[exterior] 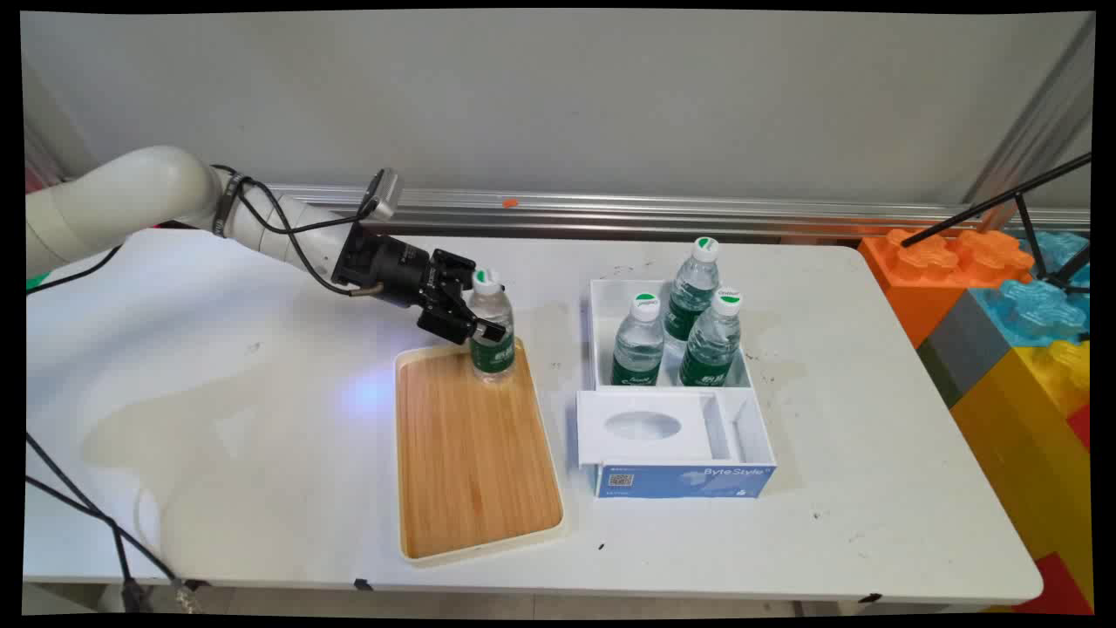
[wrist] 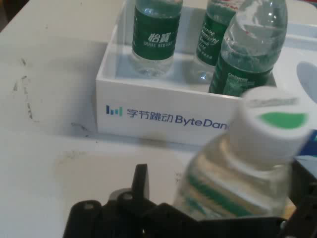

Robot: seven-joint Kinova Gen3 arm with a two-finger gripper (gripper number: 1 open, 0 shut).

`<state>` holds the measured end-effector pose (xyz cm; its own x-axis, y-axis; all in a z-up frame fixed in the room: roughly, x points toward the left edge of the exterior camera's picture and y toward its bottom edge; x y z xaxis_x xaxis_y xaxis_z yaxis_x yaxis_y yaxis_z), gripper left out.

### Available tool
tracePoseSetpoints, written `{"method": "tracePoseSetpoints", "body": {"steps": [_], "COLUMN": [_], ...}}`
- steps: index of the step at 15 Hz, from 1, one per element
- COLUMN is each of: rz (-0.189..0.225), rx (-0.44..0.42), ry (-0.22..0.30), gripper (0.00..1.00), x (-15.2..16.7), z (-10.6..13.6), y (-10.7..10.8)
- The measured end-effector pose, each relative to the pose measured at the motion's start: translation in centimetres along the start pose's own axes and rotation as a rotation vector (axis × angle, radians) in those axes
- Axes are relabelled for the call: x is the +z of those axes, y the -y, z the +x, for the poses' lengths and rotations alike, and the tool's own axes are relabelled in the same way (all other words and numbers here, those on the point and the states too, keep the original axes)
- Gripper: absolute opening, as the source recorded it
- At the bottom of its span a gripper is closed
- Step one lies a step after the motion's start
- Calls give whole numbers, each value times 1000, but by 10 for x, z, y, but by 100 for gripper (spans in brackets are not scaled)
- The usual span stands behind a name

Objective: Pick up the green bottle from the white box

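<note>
A clear water bottle [exterior: 493, 353] with a green label and white cap stands upright on the far end of a wooden tray [exterior: 471, 471]. My gripper [exterior: 479, 301] reaches in from the left, open, with one finger on each side of the bottle's upper body. In the hand view the bottle [wrist: 267, 124] sits close between the fingers of the gripper [wrist: 223, 183], nearer the right one. A gap shows beside the left finger [wrist: 141, 178]. Beyond it stands a white box [wrist: 163, 114] holding three like bottles.
The white box [exterior: 602, 331] stands right of the tray, its three bottles [exterior: 638, 344] in the far half and a white insert [exterior: 645, 427] in the near half. Large coloured blocks [exterior: 1003, 296] and a black stand [exterior: 1029, 201] are at the right. Cables [exterior: 87, 515] hang at the near left.
</note>
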<state>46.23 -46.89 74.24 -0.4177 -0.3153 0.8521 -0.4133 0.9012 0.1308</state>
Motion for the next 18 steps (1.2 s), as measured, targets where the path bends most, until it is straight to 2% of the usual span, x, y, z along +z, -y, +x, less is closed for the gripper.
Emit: {"method": "tracePoseSetpoints", "body": {"steps": [12,18], "rz": [-19,-33], "rx": [6,17], "ry": [-23,-52], "gripper": [100,100], "x": [-21,-37], "z": [25,50], "y": [-9,-16]}}
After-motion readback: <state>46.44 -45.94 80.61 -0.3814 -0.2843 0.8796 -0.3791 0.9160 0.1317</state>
